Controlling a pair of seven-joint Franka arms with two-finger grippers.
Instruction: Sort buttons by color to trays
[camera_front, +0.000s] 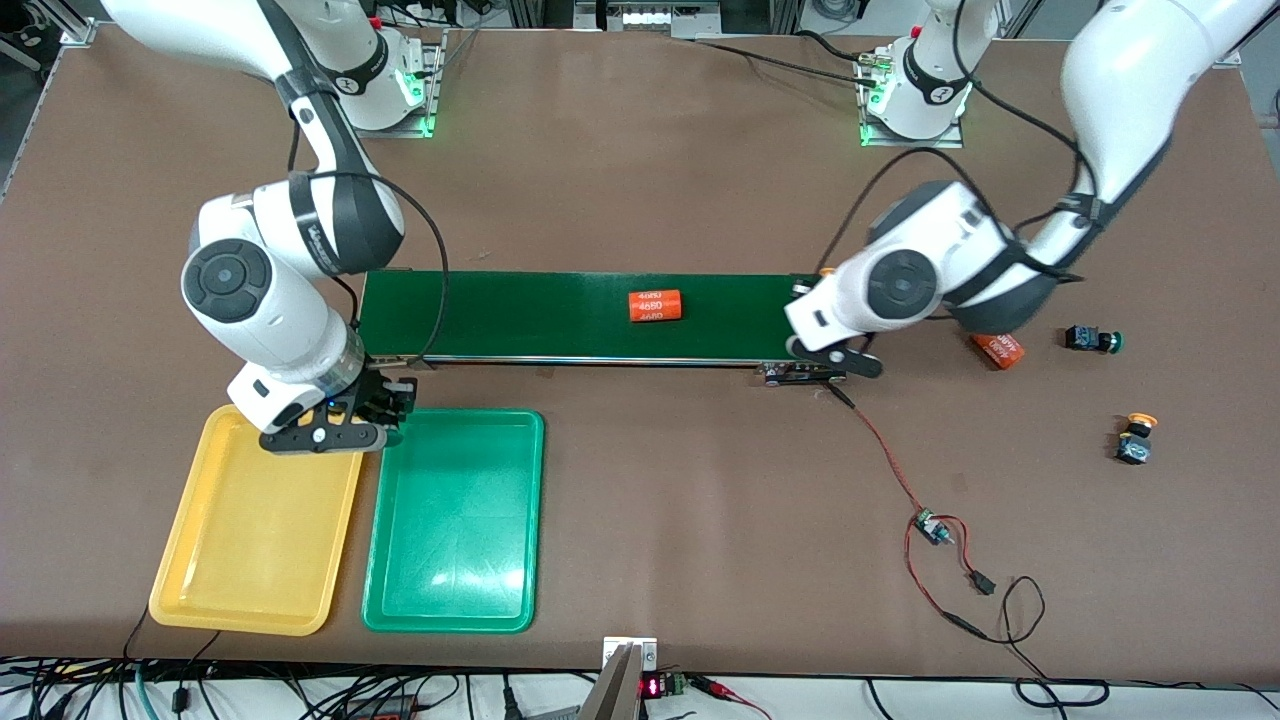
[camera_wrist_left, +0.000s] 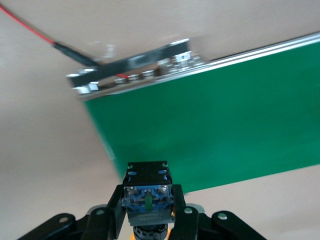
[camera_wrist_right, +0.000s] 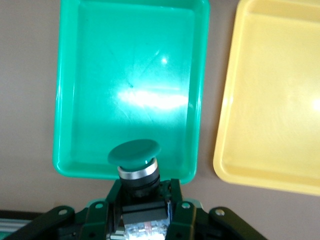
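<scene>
Right pincer (camera_wrist_right: 145, 212) hangs clamped on a green button (camera_wrist_right: 135, 162) over the green tray's (camera_front: 520, 520) belt-side rim — ready to drop it by colour — while left pincer (camera_wrist_left: 148, 220) grips another button (camera_wrist_left: 147, 195) at the belt's (camera_front: 520, 315) end.

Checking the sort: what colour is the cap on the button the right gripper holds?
Green cap, clearest in the right wrist view.

Two trays (camera_front: 262, 520) side by side, nearer the front camera than the conveyor belt (camera_front: 540, 315).
</scene>
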